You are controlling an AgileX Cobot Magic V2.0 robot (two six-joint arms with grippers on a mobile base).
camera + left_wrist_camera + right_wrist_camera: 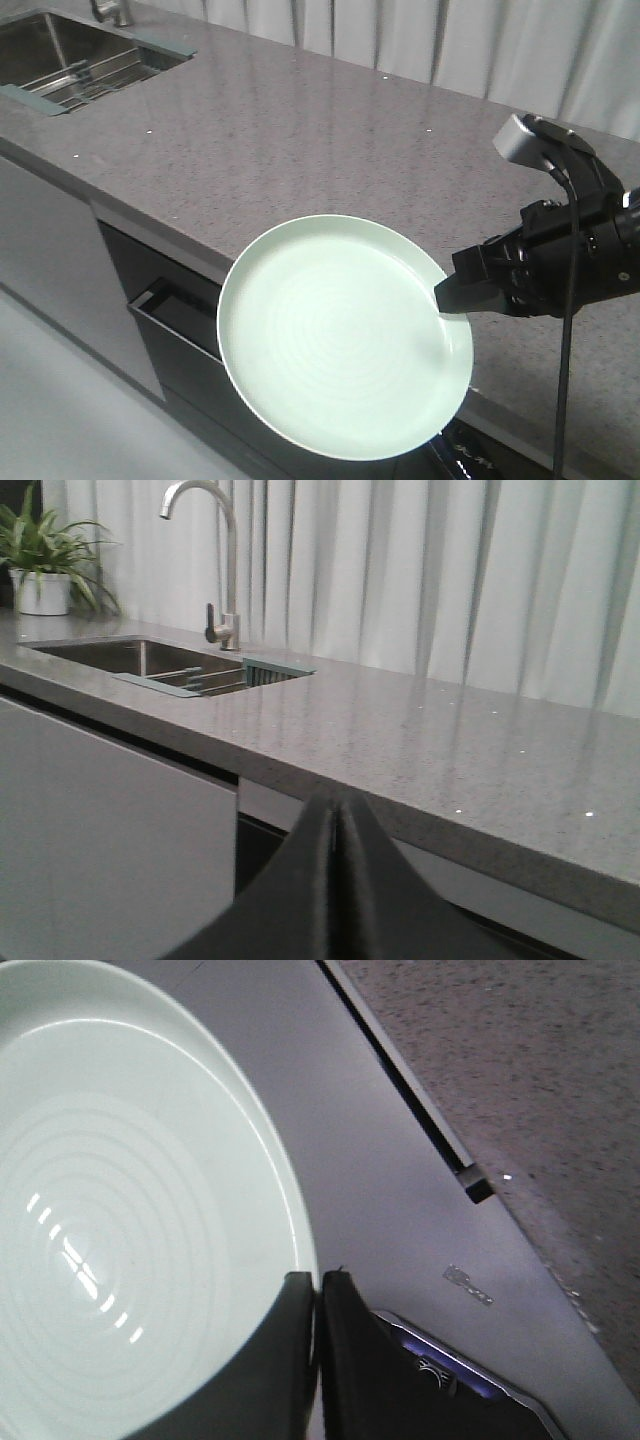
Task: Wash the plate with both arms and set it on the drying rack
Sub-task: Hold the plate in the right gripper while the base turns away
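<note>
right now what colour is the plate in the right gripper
The plate is pale mint green with faint concentric rings, shown best in the exterior front-facing view.

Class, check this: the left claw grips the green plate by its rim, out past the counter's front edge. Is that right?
No. The right claw grips the plate by its rim, as the right wrist view shows; the left claw holds nothing. The rest stands.

Front: high, looking down on bench [300,130]. Left wrist: low, past left pincer [335,805] along bench. Right wrist: close behind right pincer [318,1282], onto plate [120,1210]; front shares it.
</note>
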